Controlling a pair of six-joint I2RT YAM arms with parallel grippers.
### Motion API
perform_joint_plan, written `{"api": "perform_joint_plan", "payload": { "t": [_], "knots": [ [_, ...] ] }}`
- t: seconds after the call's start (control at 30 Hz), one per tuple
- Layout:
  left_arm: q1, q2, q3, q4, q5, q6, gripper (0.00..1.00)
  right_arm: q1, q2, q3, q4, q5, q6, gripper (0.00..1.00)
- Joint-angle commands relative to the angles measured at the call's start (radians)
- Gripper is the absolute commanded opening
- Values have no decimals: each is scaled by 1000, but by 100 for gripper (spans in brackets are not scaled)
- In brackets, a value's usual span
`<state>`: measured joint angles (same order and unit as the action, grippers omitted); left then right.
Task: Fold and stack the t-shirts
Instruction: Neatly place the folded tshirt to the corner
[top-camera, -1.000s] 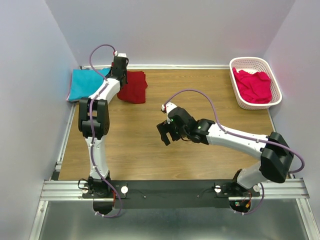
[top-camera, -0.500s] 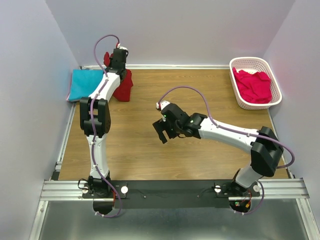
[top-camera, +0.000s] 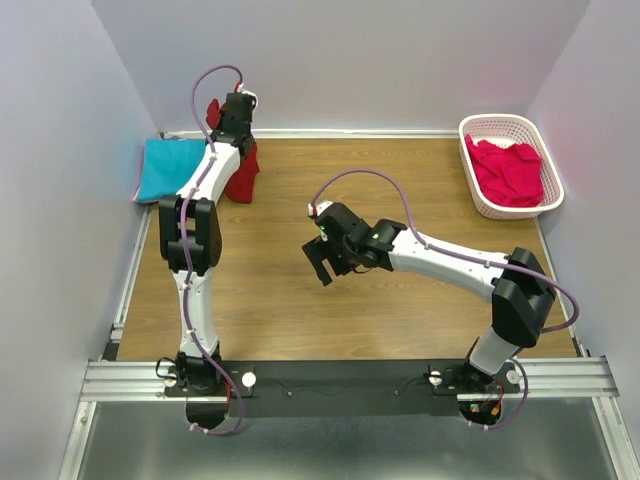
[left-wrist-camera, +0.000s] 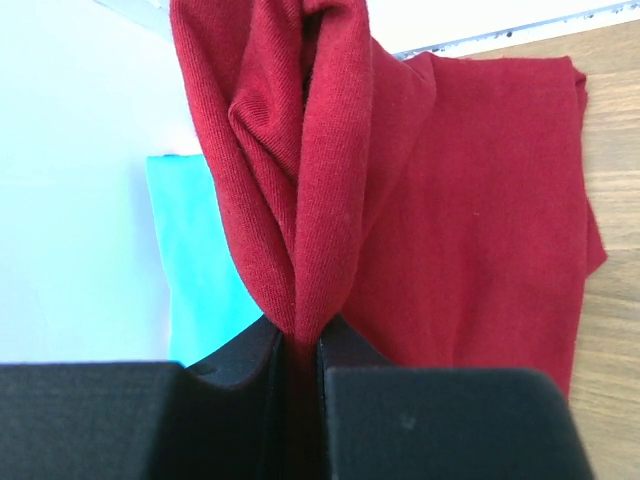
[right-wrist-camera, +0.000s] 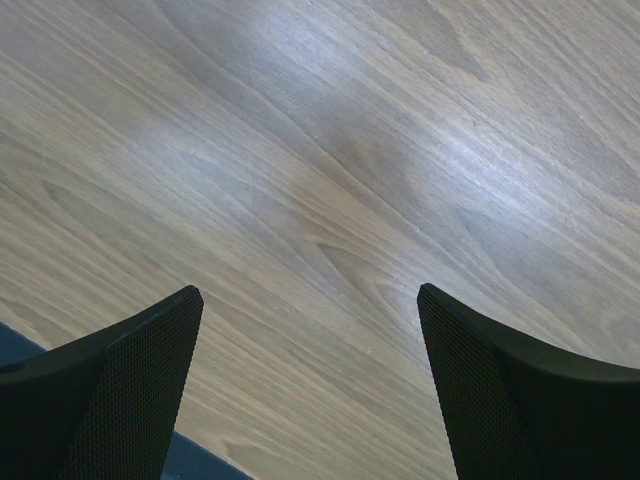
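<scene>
Dark red t-shirt (left-wrist-camera: 330, 200) pinched between left fingers (left-wrist-camera: 120, 420), right fingers (right-wrist-camera: 100, 400) wide apart above wooden table (right-wrist-camera: 350, 150)

Quick tally: at least four t-shirts in total. There's one dark red t-shirt (top-camera: 243, 178) and one turquoise t-shirt (top-camera: 165, 170) with a pink one under it, all at the far left. There's also what looks like a single pinkish-red t-shirt (top-camera: 510, 172) at the far right, though it's bunched up enough that it's hard to swear it's only one. One white basket (top-camera: 482, 205). One wooden table (top-camera: 280, 300). Two arms, the left arm (top-camera: 190, 235) and the right arm (top-camera: 450, 265). That makes two grippers: left gripper (left-wrist-camera: 300, 360), right gripper (right-wrist-camera: 308, 300).
</scene>
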<state>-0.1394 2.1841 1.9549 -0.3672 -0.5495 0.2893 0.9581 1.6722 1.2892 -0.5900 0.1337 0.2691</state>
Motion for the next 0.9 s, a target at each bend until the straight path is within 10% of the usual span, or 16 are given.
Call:
{"api": "perform_joint_plan", "payload": {
  "t": [0.0,0.87],
  "knots": [
    [0,-67,68,-30,2,11,0,-2,4,27,-41,1,15,95],
    [21,-90,191,-142,-50,33,0,-2,14,22,-54,-39,24,95]
  ]
}}
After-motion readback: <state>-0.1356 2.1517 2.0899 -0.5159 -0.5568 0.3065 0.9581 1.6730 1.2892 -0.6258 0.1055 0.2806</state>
